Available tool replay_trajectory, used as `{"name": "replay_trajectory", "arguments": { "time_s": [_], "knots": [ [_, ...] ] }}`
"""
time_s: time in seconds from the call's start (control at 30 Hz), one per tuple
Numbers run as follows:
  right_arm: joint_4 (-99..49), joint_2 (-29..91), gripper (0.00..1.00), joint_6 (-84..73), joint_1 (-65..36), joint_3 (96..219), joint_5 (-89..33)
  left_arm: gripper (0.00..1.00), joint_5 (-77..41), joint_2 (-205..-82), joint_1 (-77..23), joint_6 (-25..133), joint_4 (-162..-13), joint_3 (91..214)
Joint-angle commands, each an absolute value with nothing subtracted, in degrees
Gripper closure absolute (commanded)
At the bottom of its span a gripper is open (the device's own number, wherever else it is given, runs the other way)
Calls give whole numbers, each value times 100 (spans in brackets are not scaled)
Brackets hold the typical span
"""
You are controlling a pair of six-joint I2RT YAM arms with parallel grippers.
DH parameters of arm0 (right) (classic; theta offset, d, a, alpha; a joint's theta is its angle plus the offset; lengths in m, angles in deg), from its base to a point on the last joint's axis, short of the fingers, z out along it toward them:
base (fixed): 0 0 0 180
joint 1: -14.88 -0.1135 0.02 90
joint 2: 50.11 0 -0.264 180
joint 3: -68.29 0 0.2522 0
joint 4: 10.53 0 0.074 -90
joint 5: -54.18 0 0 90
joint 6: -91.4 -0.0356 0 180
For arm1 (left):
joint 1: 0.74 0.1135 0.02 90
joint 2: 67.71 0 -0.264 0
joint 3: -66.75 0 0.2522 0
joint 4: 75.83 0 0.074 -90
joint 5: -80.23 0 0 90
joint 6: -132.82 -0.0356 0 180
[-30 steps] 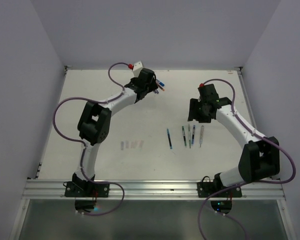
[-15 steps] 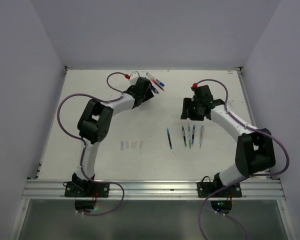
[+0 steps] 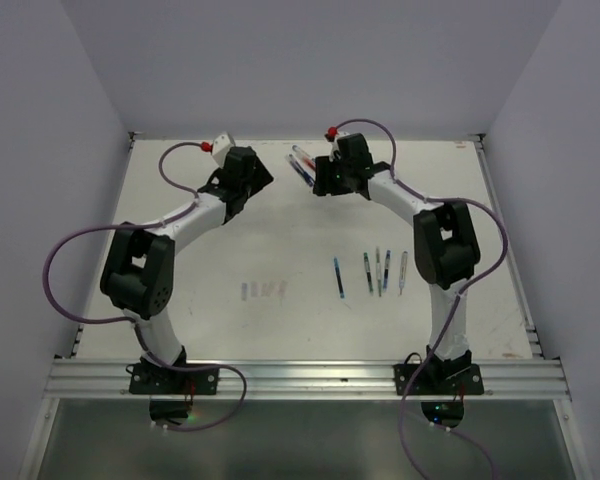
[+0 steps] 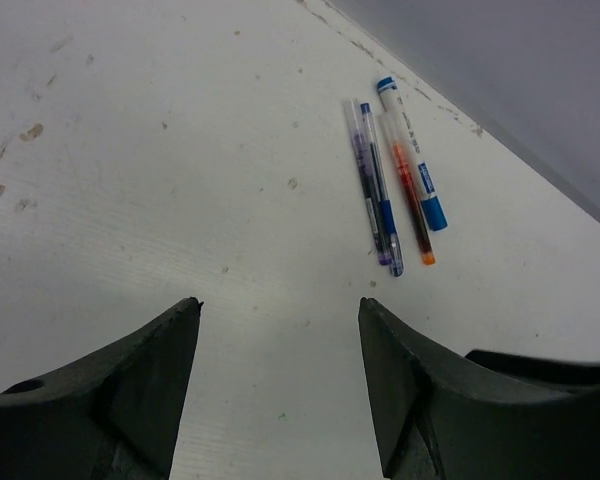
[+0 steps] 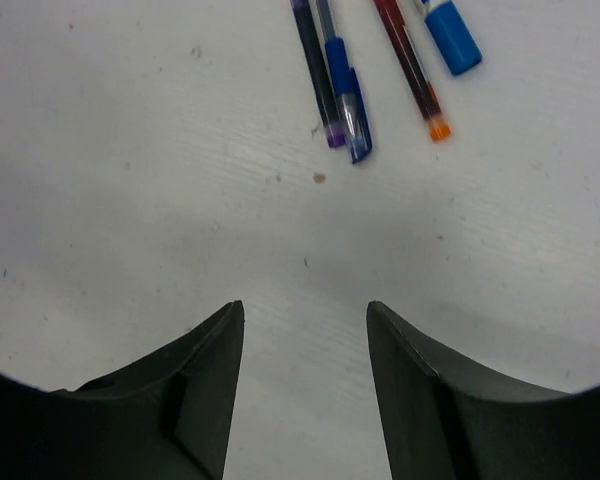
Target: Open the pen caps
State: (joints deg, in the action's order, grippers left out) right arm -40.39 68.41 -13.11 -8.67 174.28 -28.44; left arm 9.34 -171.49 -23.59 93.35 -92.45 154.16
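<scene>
A cluster of pens lies at the far middle of the table. In the left wrist view it shows a purple-ink pen, a pen with a blue clip cap, a red-ink pen and a pen with a thick blue cap. The right wrist view shows the blue clip cap and the thick blue cap. My left gripper is open and empty, left of the cluster. My right gripper is open and empty, just right of it.
A row of several pens lies at centre right of the table. Several tiny pale blue and pink short pieces, like loose caps, lie in a row at centre left. The back wall stands just behind the far cluster.
My right gripper has swung from the centre right to the far pen cluster. My left gripper has moved left, off the cluster. The pens have not moved.
</scene>
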Motion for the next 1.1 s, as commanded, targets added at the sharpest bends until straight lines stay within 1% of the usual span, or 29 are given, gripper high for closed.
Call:
{"name": "replay_trajectory", "arguments": {
  "time_s": [0.0,0.1,0.13,0.23,0.4,0.53,0.67,1.07],
  "knots": [
    [-3589,7275,45,-1012,-920,18171,-2563,32,930,-16791,-2377,9503,-8865,14969],
    [-3843,7951,45,-740,-1034,19005,-2492,32,790,-16580,-2359,9564,-8705,14609],
    [-4018,8214,45,-652,-1060,19399,-2640,32,659,-16492,-2351,9573,-8652,14434],
    [-3995,8532,46,-537,-1096,19806,-2702,32,377,-16343,-2272,9643,-8397,14187],
    [-3669,8673,48,-353,-1105,19895,-2659,32,253,-16210,-2219,9705,-8125,13870],
    [-4011,8998,50,-186,-1105,20448,-2606,32,-89,-16333,-2114,9810,-8054,13764],
    [-4038,9113,50,-115,-1113,20571,-2650,32,-309,-16377,-2025,9863,-7975,13711],
    [-4134,9517,52,34,-1184,20941,-2782,32,-459,-16043,-1920,9837,-7887,13474]
  ]
}}
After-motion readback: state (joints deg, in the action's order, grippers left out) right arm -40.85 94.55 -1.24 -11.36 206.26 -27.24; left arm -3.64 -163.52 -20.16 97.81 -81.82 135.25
